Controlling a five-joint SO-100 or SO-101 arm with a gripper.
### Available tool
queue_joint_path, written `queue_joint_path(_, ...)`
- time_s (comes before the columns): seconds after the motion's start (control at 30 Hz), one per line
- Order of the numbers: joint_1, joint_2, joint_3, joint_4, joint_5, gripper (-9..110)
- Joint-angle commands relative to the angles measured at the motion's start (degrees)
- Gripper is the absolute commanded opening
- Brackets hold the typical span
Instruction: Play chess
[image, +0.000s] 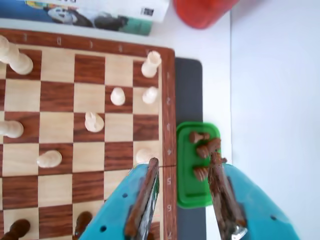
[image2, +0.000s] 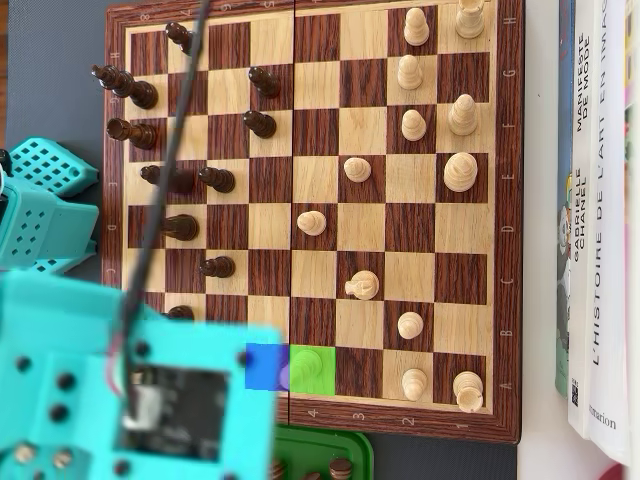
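Observation:
The wooden chessboard (image: 170, 100) fills the left of the wrist view, with several white pieces on it, among them a pawn (image: 144, 155) right by my left fingertip (image: 152, 164). My gripper (image: 184, 161) is open and holds nothing; it straddles the board's right rim and a green tray (image: 187, 192) of captured dark pieces (image: 198, 136). The right finger (image: 216, 165) lies over the tray beside those pieces. In the overhead view the teal arm (image2: 130, 390) covers the board's (image2: 510, 200) lower left corner and hides the fingers. Dark pieces (image2: 130, 90) stand on the left, white ones (image2: 460, 172) on the right.
A book (image: 100, 15) and a red container (image: 202, 12) lie beyond the board's far edge in the wrist view. A dark mat (image: 188, 90) runs under the tray. The overhead view shows stacked books (image2: 600, 200) right of the board and teal parts (image2: 45, 210) at the left.

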Motion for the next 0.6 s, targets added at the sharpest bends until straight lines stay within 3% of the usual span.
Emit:
queue_joint_path(0.0,-1.76,7.03,5.19,-6.5,2.99,16)
queue_joint_path(0.23,-7.38,21.09,17.84,-21.27,11.43,16)
queue_joint_path(0.57,-14.41,33.05,37.09,-54.23,23.38,16)
